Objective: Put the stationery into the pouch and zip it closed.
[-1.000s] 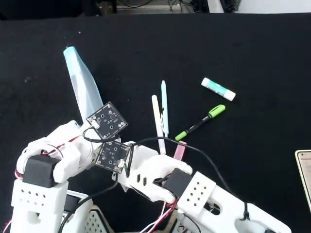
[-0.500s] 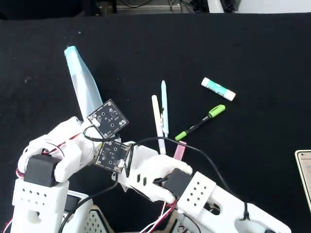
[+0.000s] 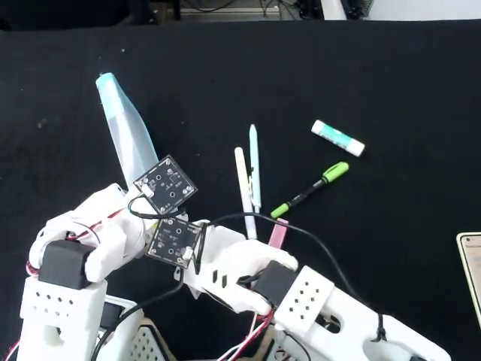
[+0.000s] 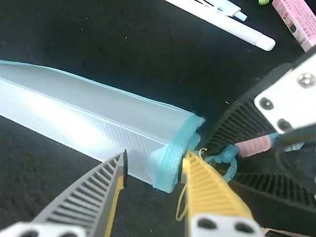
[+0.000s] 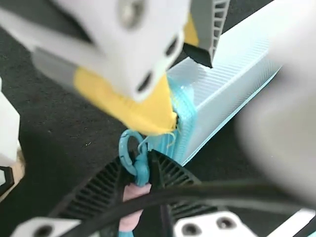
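Table (image 3: 391,75): pouch (image 3: 128,135), cream pen (image 3: 243,188), blue pen (image 3: 255,165), highlighter (image 3: 312,188), glue stick (image 3: 337,138).

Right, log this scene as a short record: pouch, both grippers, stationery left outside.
pouch: translucent blue pouch held up at its zipper end over the black table
left gripper: left gripper part open at the pouch's zipper end
right gripper: right gripper shut on the zipper pull
outside pouch: white pen, blue pen, green highlighter, glue stick, pink eraser
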Robot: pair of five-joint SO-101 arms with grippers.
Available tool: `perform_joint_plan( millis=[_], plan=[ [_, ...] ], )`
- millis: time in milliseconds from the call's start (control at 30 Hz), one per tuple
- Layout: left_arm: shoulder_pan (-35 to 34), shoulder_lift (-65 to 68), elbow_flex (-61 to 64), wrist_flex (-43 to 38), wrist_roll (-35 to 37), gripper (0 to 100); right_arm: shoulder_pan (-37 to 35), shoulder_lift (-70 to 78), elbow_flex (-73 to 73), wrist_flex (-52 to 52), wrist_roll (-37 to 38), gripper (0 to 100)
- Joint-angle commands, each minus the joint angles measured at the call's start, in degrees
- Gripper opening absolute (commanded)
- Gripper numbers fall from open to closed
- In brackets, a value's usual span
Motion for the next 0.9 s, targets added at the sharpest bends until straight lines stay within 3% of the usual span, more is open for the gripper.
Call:
perform_joint_plan(
  millis=[0, 67, 300, 500, 867],
  plan=[
    [1.2, 0.0, -0.2, -0.4, 0.1, 10, -0.5, -1.2, -1.6, 0.3, -0.3, 1.1],
    [1.2, 0.0, -0.7, -0.4, 2.9, 2, -0.5, -1.2, -1.3, 0.3, 0.1, 1.1],
    [1.3, 0.0, -0.7, -0.8, 5.7, 3, -0.3, -1.2, -1.2, 0.3, 0.2, 1.1],
    [0.7, 0.0, -0.8, -0.7, 6.0, 3, 7.6, -3.4, -1.7, 0.8, -0.1, 1.1],
    [0.7, 0.0, -13.0, -0.4, 18.5, 3, 16.7, -25.7, -11.1, 22.2, 0.3, 1.1]
  ],
)
